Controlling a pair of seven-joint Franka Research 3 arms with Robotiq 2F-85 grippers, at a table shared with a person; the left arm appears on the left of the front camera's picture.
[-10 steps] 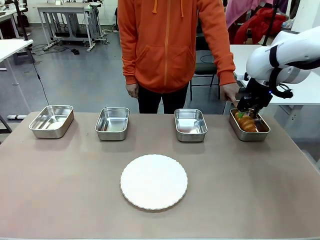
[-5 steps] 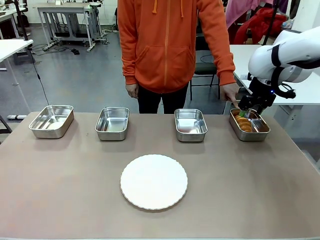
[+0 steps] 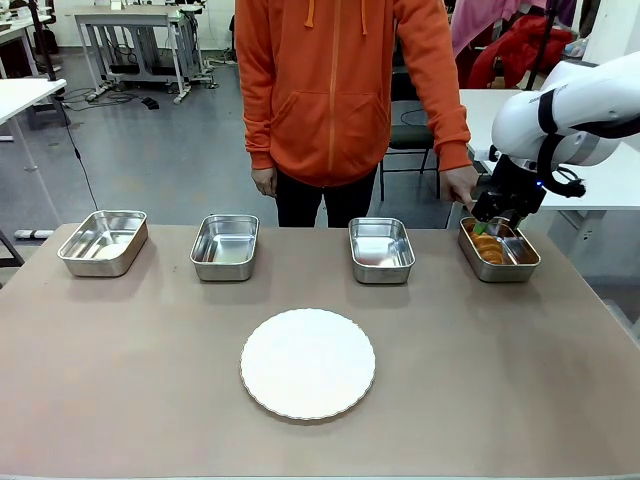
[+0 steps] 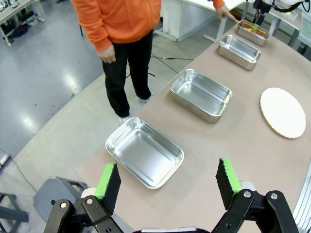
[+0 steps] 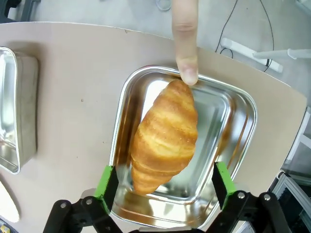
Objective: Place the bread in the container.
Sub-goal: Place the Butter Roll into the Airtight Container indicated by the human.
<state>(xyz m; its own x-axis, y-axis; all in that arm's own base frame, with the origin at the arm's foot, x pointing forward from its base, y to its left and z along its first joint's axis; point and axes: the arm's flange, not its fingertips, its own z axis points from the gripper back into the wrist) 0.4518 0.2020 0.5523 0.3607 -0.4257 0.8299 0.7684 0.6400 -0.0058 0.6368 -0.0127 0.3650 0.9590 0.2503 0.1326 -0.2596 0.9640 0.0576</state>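
The bread, a golden-brown croissant, lies loose in the container, the rightmost steel tray on the table. My right gripper hovers just above it, open, with a green pad on each side of the croissant and not touching it. From across the table this gripper hangs over the tray's far end. A person's finger touches the tray's far rim beside the croissant's tip. My left gripper is open and empty above the table's left end.
Three more steel trays stand in a row along the far side. A round white plate lies mid-table. The person in an orange hoodie stands at the far edge.
My right gripper has opened, let go of the croissant and lifted slightly. The croissant stays in the rightmost tray.
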